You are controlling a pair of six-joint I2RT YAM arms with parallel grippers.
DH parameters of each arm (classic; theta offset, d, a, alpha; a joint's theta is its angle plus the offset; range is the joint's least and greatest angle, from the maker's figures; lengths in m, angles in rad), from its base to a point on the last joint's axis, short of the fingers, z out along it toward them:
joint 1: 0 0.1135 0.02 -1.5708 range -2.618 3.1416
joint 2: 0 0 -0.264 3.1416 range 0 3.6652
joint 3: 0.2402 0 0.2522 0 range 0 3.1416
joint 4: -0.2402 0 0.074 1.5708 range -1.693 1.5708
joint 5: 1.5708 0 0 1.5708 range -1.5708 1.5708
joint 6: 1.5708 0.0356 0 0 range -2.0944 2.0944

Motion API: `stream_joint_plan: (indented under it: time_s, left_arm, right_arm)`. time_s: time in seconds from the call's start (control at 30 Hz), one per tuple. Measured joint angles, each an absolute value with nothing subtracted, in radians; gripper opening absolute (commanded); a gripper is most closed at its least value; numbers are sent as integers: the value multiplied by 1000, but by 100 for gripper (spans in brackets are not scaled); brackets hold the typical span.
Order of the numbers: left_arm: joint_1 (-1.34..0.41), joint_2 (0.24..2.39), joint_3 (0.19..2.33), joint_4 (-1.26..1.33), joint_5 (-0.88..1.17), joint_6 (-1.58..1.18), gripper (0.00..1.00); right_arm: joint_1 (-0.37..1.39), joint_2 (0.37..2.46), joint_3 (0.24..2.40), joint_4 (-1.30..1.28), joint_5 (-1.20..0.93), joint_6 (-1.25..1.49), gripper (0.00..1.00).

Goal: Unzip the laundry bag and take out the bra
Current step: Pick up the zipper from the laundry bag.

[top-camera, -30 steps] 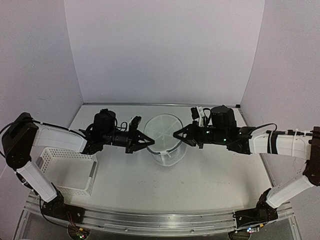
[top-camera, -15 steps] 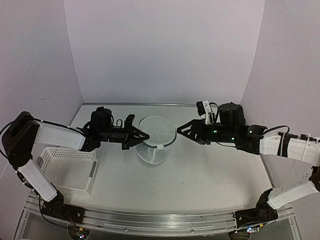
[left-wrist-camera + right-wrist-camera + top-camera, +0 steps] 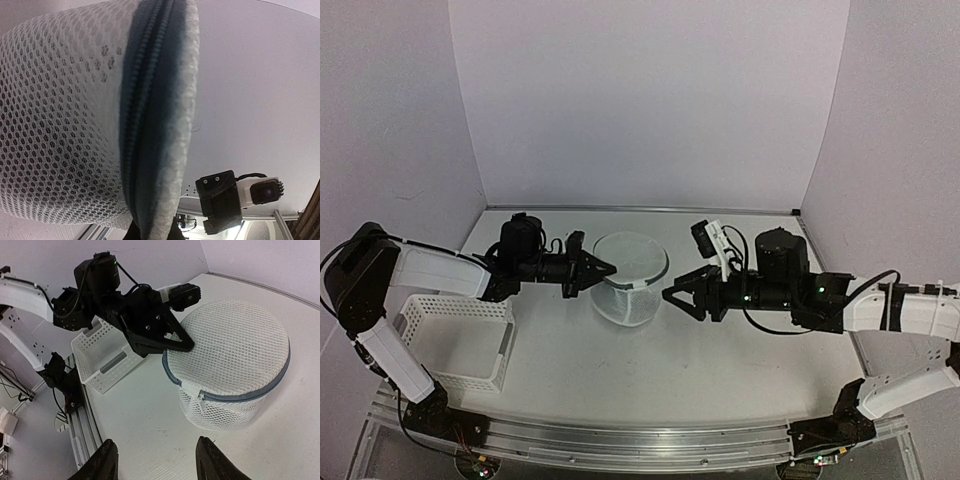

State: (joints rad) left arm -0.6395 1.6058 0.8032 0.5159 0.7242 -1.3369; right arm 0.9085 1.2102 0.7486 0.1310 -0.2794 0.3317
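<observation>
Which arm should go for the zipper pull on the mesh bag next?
Right. The right tool is open and free, facing the zipper pull on the laundry bag; the left tool is clamped on its rim.

We see a white bench (image 3: 720, 360) boxed in by three plain, pale lilac walls: a back wall (image 3: 640, 100), a left wall (image 3: 380, 120) and a right wall (image 3: 910, 130). An aluminium rail (image 3: 620, 440) runs along its near edge. The light is even and the shadows are soft.

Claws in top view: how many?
2. Left claw shut on the left rim of the laundry bag; right claw open, right of it, not touching.
</observation>
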Motion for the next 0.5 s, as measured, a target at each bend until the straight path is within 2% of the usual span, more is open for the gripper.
stream_joint_plan:
  time_s: [0.33,0.5]
  left_arm:
    - [-640,1586,803,525,720,-1372,0]
    - [-640,1581,803,536,720,-1391,0]
  right_arm:
    - [990,1214,538,467,-173,-1,55]
    - [1024,1273,515,651,-73,-158,51]
